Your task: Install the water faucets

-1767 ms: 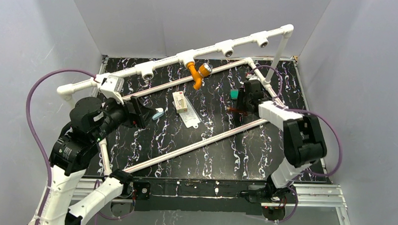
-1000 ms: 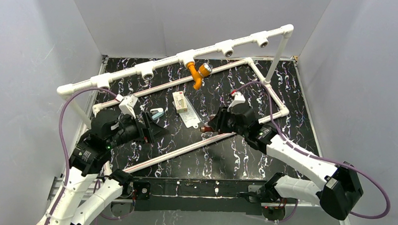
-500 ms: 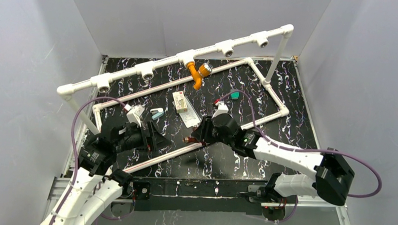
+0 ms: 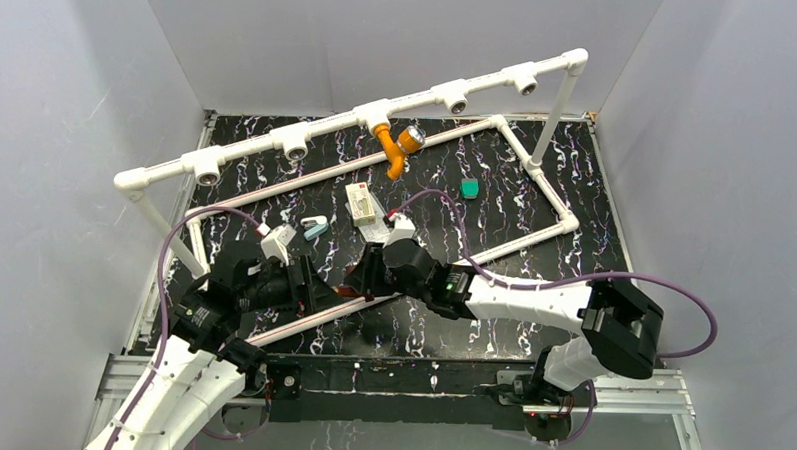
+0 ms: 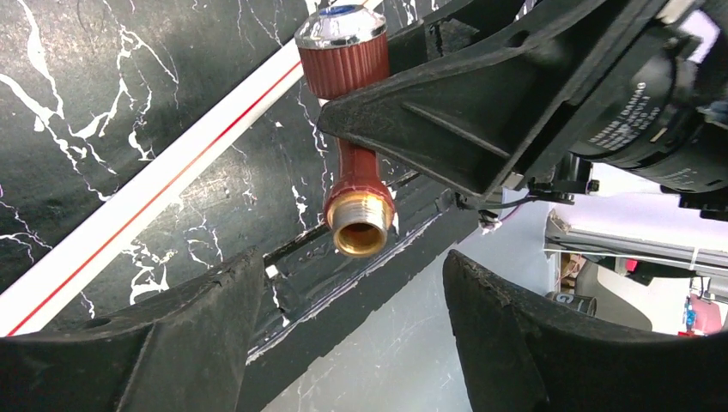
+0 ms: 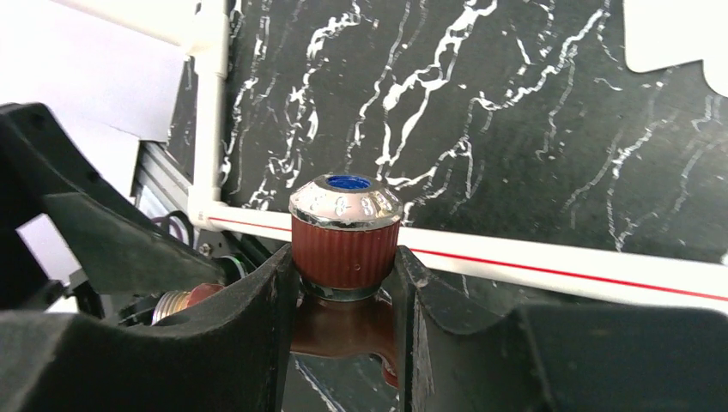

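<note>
The dark reddish-brown faucet (image 4: 350, 292) is held in my right gripper (image 4: 361, 280), just above the near white pipe. In the right wrist view the fingers (image 6: 257, 330) are shut on its ribbed body under the silvery knob (image 6: 345, 202). My left gripper (image 4: 314, 282) is open and faces it from the left. In the left wrist view the faucet's brass threaded end (image 5: 360, 228) points at me, just beyond the open fingertips (image 5: 236, 283). The orange-yellow faucet (image 4: 396, 145) hangs from a tee socket on the raised pipe rail.
The raised white rail (image 4: 247, 147) carries several tee sockets, such as one (image 4: 296, 141) left of the orange faucet. A white pipe frame (image 4: 536, 180) lies on the black marbled table. A small box (image 4: 360, 204), a label (image 4: 381, 236) and a green flat piece (image 4: 469, 188) lie inside it.
My right arm has swung left and nearer with the brown faucet, from the right side of the frame to the near pipe. My left gripper has drawn back and down to meet it.
</note>
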You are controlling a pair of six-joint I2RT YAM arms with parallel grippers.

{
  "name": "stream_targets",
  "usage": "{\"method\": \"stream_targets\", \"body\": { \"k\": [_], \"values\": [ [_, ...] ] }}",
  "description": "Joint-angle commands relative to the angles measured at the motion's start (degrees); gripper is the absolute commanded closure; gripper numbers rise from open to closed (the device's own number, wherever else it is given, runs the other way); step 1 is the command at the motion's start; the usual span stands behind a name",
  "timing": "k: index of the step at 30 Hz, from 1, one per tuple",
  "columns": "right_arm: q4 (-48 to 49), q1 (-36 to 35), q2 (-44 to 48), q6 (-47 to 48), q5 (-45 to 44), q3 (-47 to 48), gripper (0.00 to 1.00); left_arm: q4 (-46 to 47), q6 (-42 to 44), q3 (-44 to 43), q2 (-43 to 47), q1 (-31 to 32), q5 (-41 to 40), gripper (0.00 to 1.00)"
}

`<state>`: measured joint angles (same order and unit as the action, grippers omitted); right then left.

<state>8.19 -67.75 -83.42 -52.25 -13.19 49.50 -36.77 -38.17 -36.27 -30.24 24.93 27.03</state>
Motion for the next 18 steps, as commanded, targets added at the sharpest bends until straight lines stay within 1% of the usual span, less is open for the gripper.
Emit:
{"method": "stream_targets", "body": {
  "k": [1, 5, 9, 12, 18],
  "values": [
    [5.78, -1.19, -1.03, -1.43, -0.33, 4.07, 0.99, -1.71, 0.43, 1.03, 0.83, 0.21, 0.71, 0.28],
    [6.22, -2.31, -2.2, -1.54, -0.29, 5.01, 0.99, -1.68, 0.42, 1.31, 0.82, 0.21, 0.92, 0.35],
    [6.4, -2.76, -2.66, -1.76, -0.47, 5.12, 0.99, -1.68, 0.51, 0.83, 0.49, 0.21, 1.08, 0.4],
    [6.62, -2.98, -2.79, -1.8, -0.16, 5.22, 0.99, -1.66, 0.6, 0.58, 0.33, 0.21, 0.93, 0.46],
    [6.9, -3.75, -3.15, -1.68, 0.33, 5.3, 0.99, -1.63, 0.33, 0.79, 0.32, 0.2, 0.54, 0.48]
  ]
}}
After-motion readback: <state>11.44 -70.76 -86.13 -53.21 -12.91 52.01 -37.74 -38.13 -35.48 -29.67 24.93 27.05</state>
